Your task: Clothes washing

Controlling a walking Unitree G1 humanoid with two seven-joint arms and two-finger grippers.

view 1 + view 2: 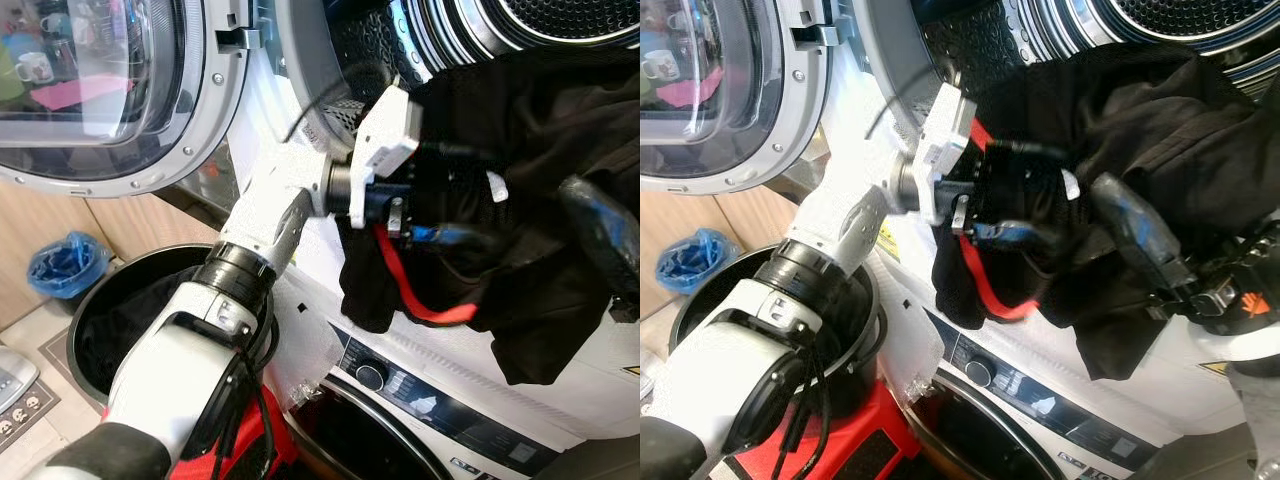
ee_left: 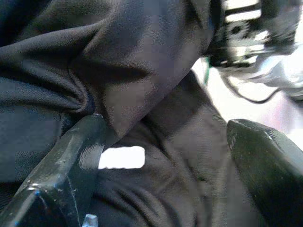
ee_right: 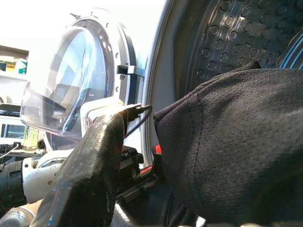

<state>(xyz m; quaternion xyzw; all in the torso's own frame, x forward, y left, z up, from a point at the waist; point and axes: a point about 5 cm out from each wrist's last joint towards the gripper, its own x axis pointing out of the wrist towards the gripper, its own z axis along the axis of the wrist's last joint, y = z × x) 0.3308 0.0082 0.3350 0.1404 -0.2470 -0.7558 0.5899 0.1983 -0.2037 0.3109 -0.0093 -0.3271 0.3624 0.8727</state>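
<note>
Black garment point(image 1: 1160, 150) draped at drum mouth; left tool point(image 2: 165, 161) fingers spread around fabric; right tool point(image 1: 1140, 240) grip unclear

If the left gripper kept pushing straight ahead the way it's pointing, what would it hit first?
The black garment. The left gripper has its fingers spread with dark fabric bunched directly ahead, draped over the washer's drum opening. Depth beyond the cloth is unclear.
</note>
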